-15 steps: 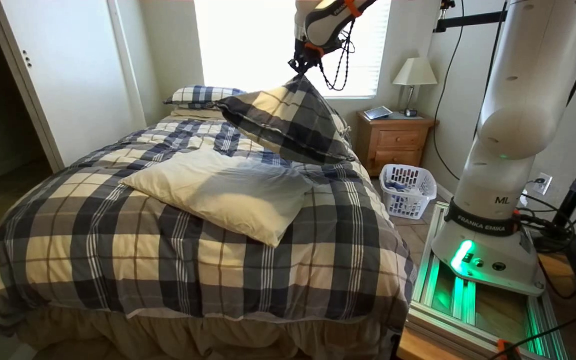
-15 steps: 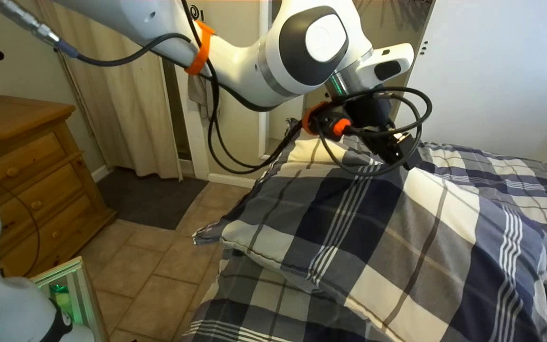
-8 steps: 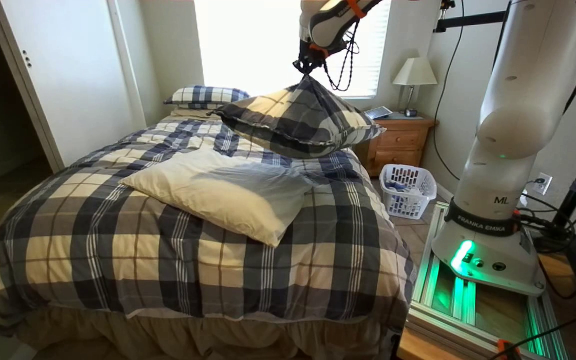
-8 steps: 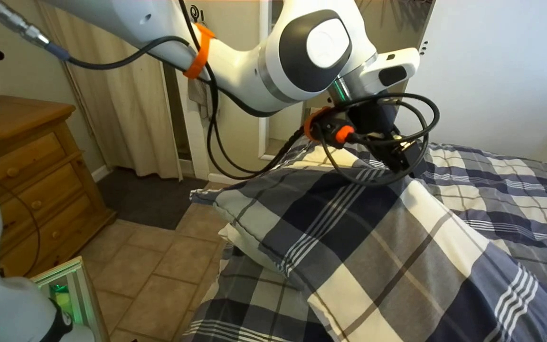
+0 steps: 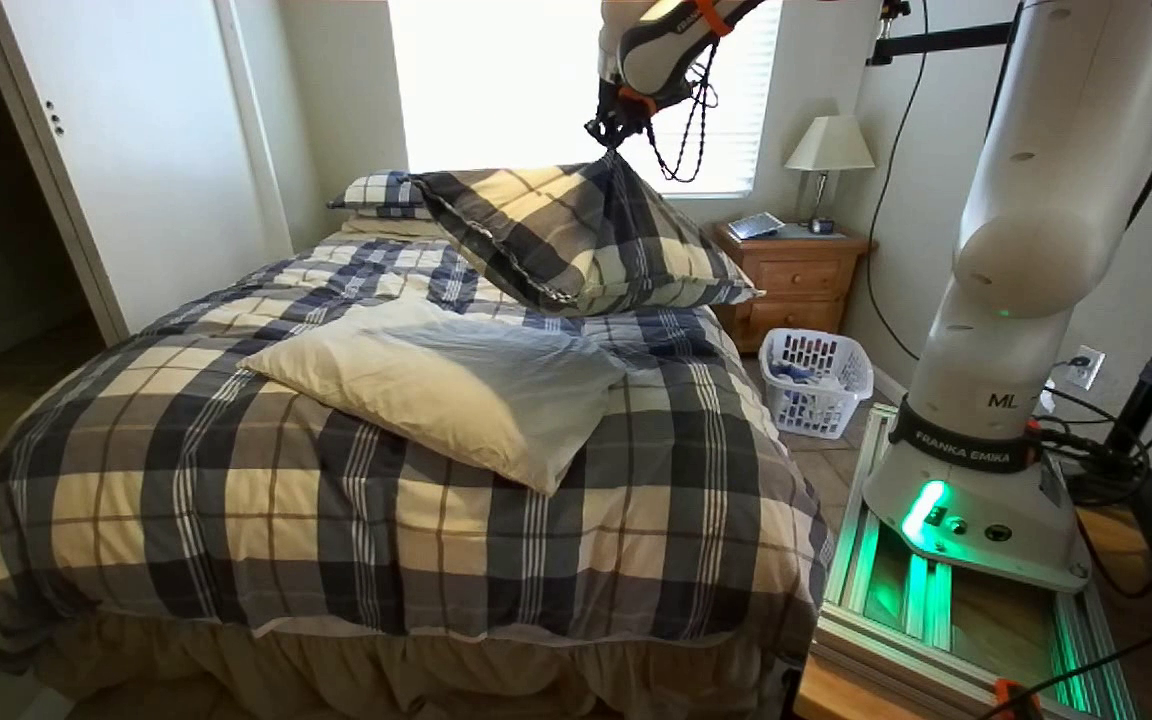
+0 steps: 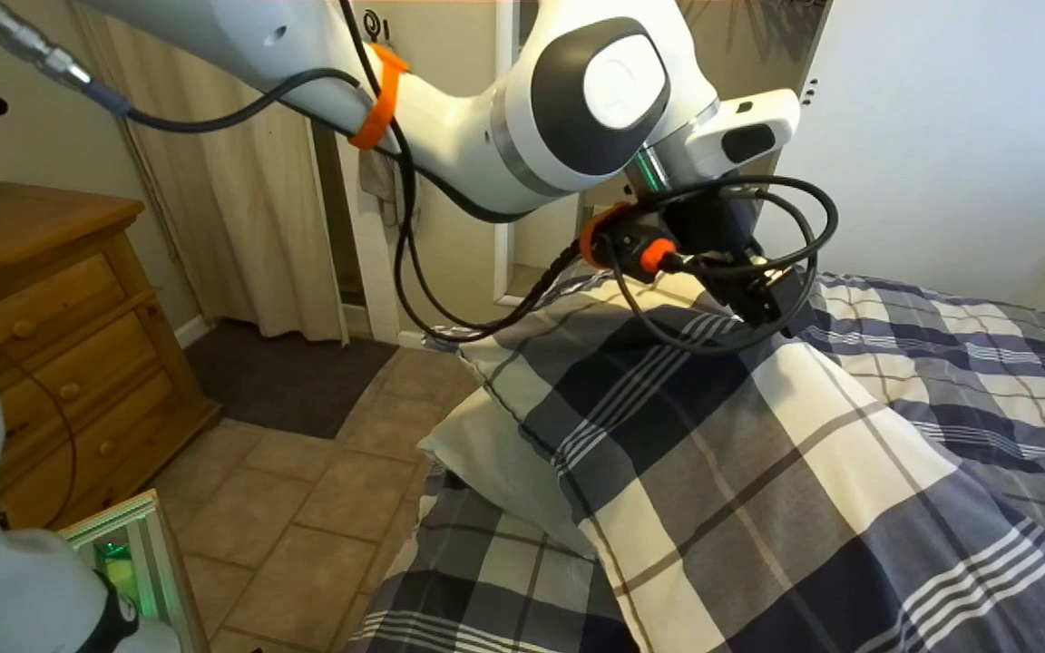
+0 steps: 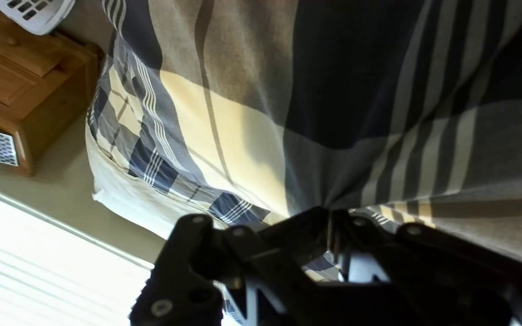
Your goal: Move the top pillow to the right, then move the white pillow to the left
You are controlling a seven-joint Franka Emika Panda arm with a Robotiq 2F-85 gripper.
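The top pillow (image 5: 576, 230), plump and navy, grey and white plaid, hangs tilted from my gripper (image 5: 611, 145) in an exterior view. It also fills much of an exterior view (image 6: 740, 472) and the upper wrist view (image 7: 252, 90). My gripper (image 7: 328, 212) is shut on a pinched fold of its cloth. I cannot tell whether its lower edge touches the bed. The white pillow (image 5: 416, 385) lies flat and wrinkled on the bed, nearer that camera, with a shadow on its right part. In an exterior view only a corner of the white pillow (image 6: 495, 453) shows below the plaid one.
The plaid bedspread (image 5: 316, 530) covers the bed. A flatter second plaid pillow (image 5: 371, 190) lies at the bed's head. A nightstand (image 5: 796, 280) with a lamp (image 5: 829, 145) and a white laundry basket (image 5: 816, 385) stand beside the bed. A wooden dresser (image 6: 78, 317) shows too.
My gripper shifted slightly right in an exterior view, then held nearly still. The hanging plaid pillow swung and turned, and more of the white pillow's corner came into view. The white pillow has not moved.
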